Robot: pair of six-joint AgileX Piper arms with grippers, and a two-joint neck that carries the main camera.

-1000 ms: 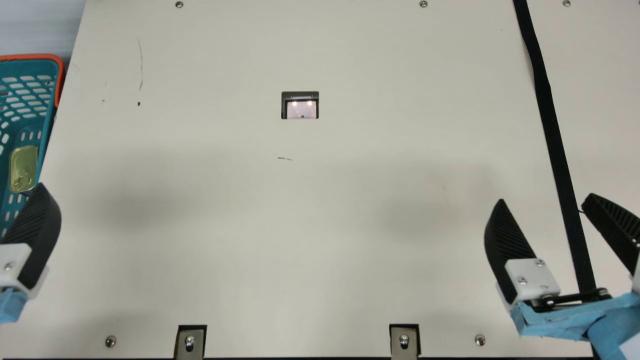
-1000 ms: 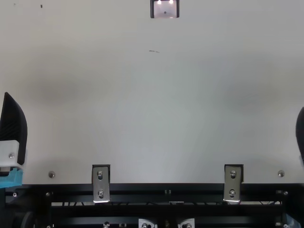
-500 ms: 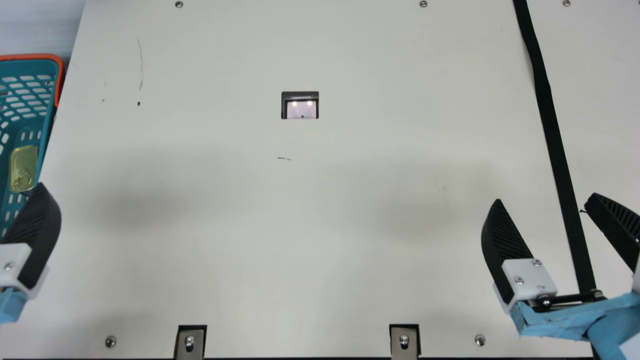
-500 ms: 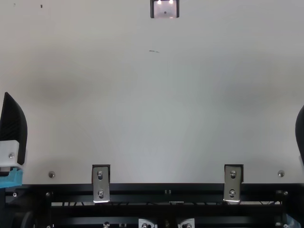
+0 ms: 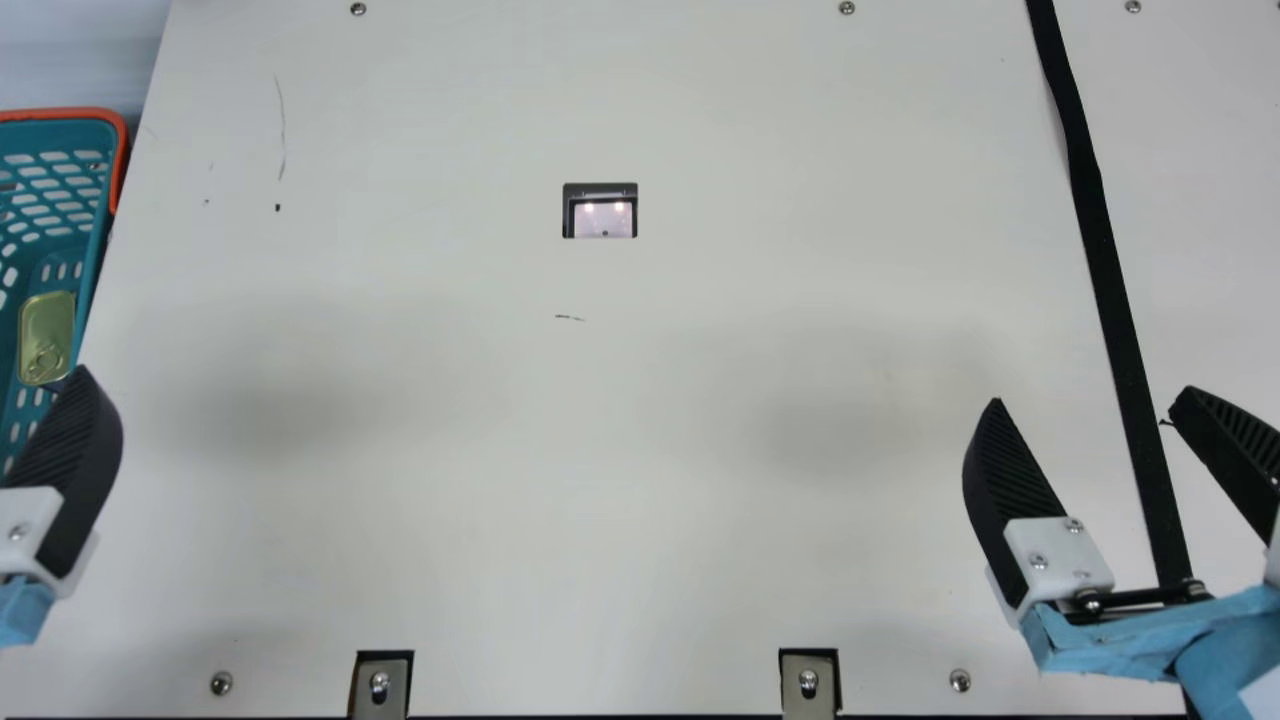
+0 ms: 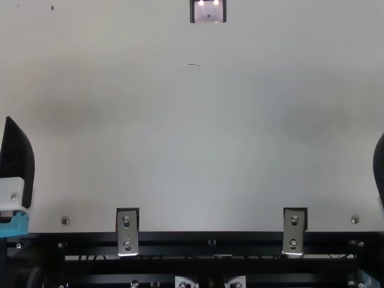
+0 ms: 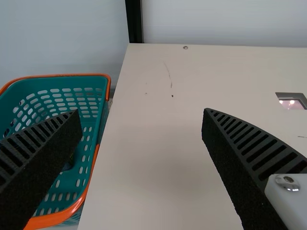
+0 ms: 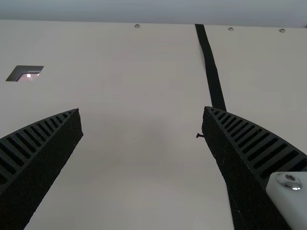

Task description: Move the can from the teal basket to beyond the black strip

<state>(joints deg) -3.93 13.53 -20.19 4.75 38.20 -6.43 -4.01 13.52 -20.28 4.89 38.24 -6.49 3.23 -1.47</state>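
In the main view, you have the can (image 5: 47,325) inside the teal basket (image 5: 70,114), its gold lid and pull ring showing. The basket sits beside the left edge of the bench (image 5: 600,500). Your left claw (image 5: 75,460) is near the can, one finger in sight. Your right claw (image 5: 1092,395) is spread and holds nothing, and the black strip (image 5: 1100,250) runs lengthwise along the bench, passing between its fingers in the picture.

In the top view, you see one finger of each claw at opposite sides, and two metal brackets (image 6: 127,231) at the bench's near edge.

In the left wrist view, your left claw (image 7: 141,110) is spread wide with nothing pinched; one finger partly covers the basket.

In the right wrist view, one finger overlaps the strip.
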